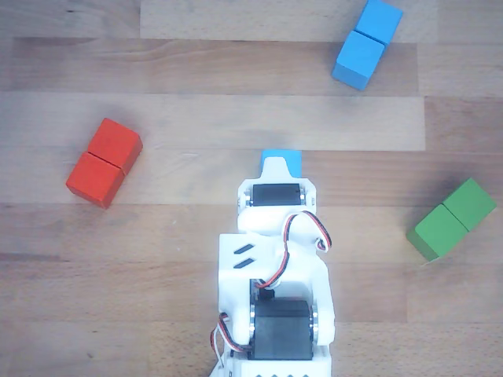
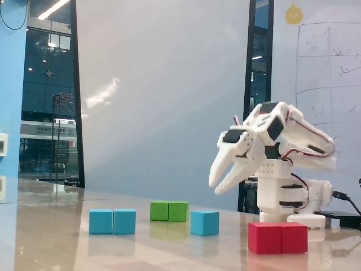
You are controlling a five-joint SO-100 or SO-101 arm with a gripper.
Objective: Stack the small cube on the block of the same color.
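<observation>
The small light-blue cube (image 2: 204,222) sits on the wooden table; in the other view only its far edge (image 1: 281,156) shows past the gripper. My gripper (image 2: 216,187) hangs in the air above and slightly right of the cube in the fixed view, pointing down, jaws apart and empty. In the other view its tip (image 1: 276,165) covers most of the cube. The light-blue oblong block (image 1: 367,43) lies at the top right of the other view, and at the left in the fixed view (image 2: 112,221), apart from the cube.
A red oblong block (image 1: 104,162) lies left of the arm and a green oblong block (image 1: 451,218) lies right of it in the other view. In the fixed view the red block (image 2: 277,237) is in front of the arm's base, the green block (image 2: 169,211) behind the cube.
</observation>
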